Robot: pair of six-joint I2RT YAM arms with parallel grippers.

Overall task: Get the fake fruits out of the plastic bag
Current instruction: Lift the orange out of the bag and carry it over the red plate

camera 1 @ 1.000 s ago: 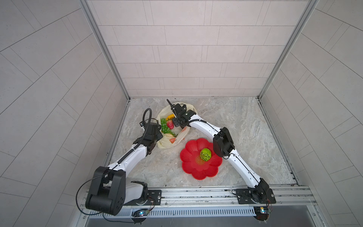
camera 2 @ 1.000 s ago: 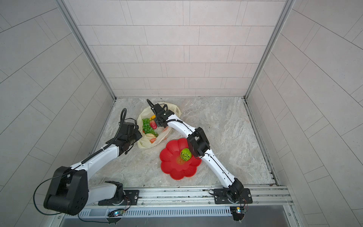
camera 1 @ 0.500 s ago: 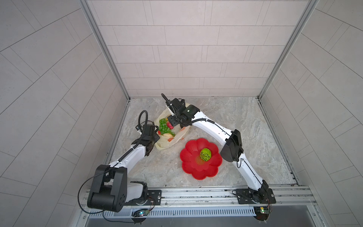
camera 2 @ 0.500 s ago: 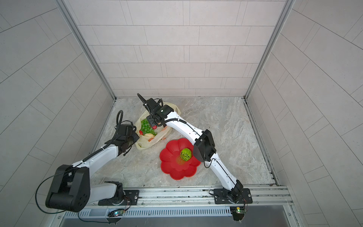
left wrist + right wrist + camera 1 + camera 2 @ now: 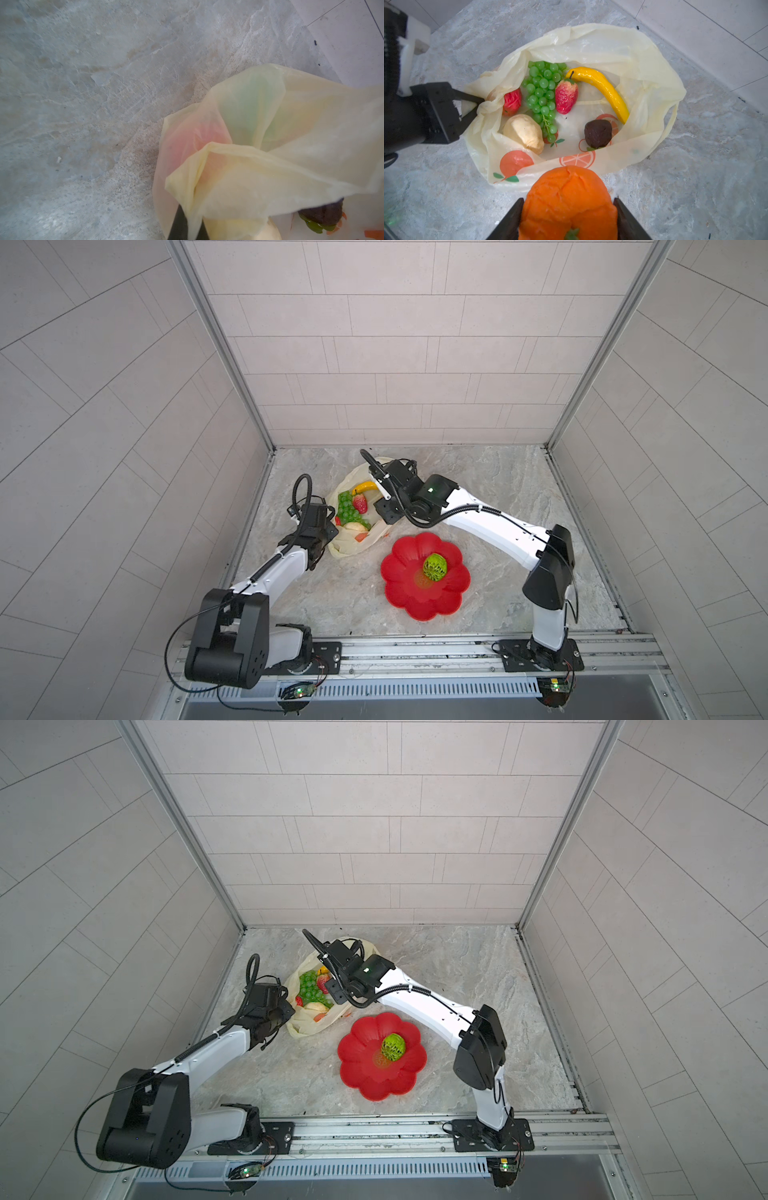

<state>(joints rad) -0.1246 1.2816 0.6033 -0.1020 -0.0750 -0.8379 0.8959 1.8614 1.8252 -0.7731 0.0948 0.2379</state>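
The plastic bag (image 5: 623, 52) lies open on the stone floor, at the back left in both top views (image 5: 353, 549) (image 5: 305, 1029). Inside it lie a yellow banana (image 5: 602, 87), a green grape bunch (image 5: 543, 91), a strawberry (image 5: 566, 96), a red fruit (image 5: 512, 101), a cream fruit (image 5: 525, 133) and a dark brown fruit (image 5: 598, 133). My right gripper (image 5: 568, 200) is shut on the orange (image 5: 569, 187), just outside the bag's rim. My left gripper (image 5: 192, 224) is shut on the bag's rim (image 5: 270, 166), pinching it at the bag's left side (image 5: 477, 104).
A red flower-shaped plate (image 5: 415, 597) (image 5: 374, 1079) lies in front of the bag, to its right, with a green netted fruit (image 5: 435, 566) (image 5: 393, 1046) on it. Tiled walls close in the floor on three sides. The metal rail with both arm bases runs along the front.
The right arm's elbow has swung out to the right, and its gripper has drawn back from over the bag to the rim. The left gripper has shifted slightly left with the bag's rim.
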